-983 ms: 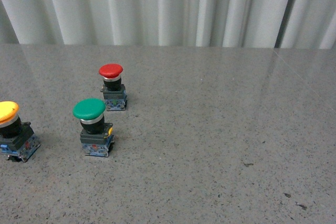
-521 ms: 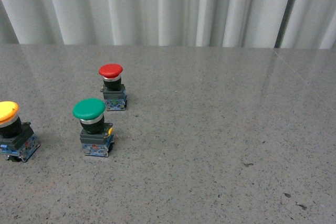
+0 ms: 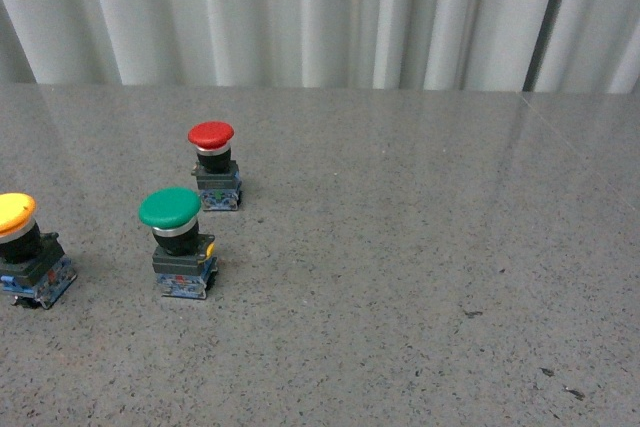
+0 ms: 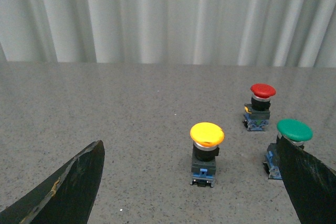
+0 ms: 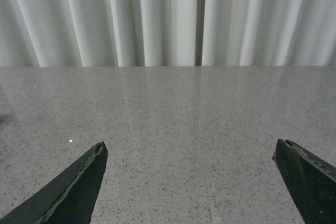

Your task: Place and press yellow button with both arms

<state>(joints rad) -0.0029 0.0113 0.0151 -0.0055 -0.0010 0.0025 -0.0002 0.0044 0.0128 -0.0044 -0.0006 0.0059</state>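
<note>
The yellow button (image 3: pixel 20 247) stands upright at the far left edge of the front view, partly cut off by the frame. In the left wrist view the yellow button (image 4: pixel 206 151) sits ahead of my left gripper (image 4: pixel 191 148), roughly centred between its wide-open black fingers (image 4: pixel 79 179), apart from both. My right gripper (image 5: pixel 191 148) is open over bare table, nothing between its fingers (image 5: pixel 84 179). Neither arm shows in the front view.
A green-capped button (image 3: pixel 178 240) stands right of the yellow one, and a red-capped button (image 3: pixel 214 165) stands farther back. In the left wrist view the green button (image 4: pixel 290 141) is partly behind one finger. Grey speckled table (image 3: pixel 420 247), white curtain (image 3: pixel 320 12) behind.
</note>
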